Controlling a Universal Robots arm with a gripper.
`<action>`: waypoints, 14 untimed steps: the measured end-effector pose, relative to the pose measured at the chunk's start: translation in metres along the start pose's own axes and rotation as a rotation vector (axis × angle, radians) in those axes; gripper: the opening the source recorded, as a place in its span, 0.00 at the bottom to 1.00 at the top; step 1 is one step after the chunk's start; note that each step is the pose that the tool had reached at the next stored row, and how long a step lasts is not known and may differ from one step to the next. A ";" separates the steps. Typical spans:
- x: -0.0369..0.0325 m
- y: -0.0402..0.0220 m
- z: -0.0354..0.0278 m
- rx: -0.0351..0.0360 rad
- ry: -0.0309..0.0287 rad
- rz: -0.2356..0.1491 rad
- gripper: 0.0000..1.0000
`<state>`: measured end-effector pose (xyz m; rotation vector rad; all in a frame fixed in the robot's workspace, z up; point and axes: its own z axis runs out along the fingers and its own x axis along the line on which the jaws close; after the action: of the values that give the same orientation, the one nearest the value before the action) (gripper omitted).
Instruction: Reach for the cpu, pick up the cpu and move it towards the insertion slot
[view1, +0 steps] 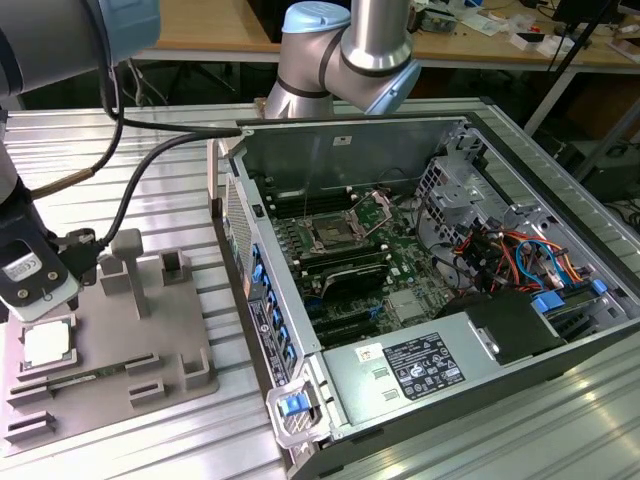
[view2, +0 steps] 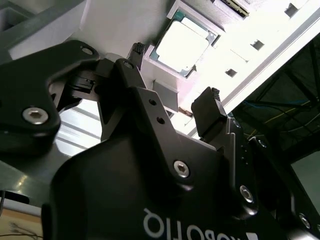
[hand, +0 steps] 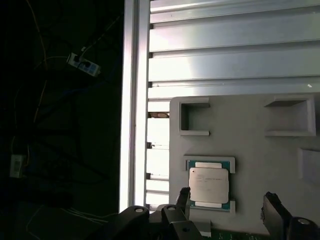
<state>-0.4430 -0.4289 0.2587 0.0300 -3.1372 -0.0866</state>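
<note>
The fingers (view2: 214, 106) are spread and empty, poised over the cpu (hand: 209, 182), which lies flat in a recess of the grey fixture (view1: 150, 345) on the tabletop (view1: 480, 440). The slot (view1: 330, 235) sits well apart, inside the open case (view1: 340, 150).

Left edge, mid-height: my gripper (view1: 38, 298), black body with a white casing, hangs just above the cpu (view1: 47, 343), a flat square chip with a silvery top. The chip lies flat in a recess of the grey plastic fixture (view1: 170, 335), lower left, on the ribbed aluminium table (view1: 140, 445). Centre and right: open grey metal computer case (view1: 340, 150), green motherboard (view1: 405, 275) inside. The insertion slot (view1: 335, 235), a silver-framed square socket, sits mid-frame, well apart from me.
</note>
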 end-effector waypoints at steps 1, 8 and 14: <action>0.0000 -0.0006 0.0014 -0.0005 -0.0001 0.000 0.66; 0.0003 -0.0066 0.0113 -0.0033 -0.0003 -0.001 0.66; 0.0015 -0.0111 0.0210 -0.0057 0.0002 -0.005 0.66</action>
<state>-0.4443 -0.4388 0.2371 0.0382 -3.1368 -0.0956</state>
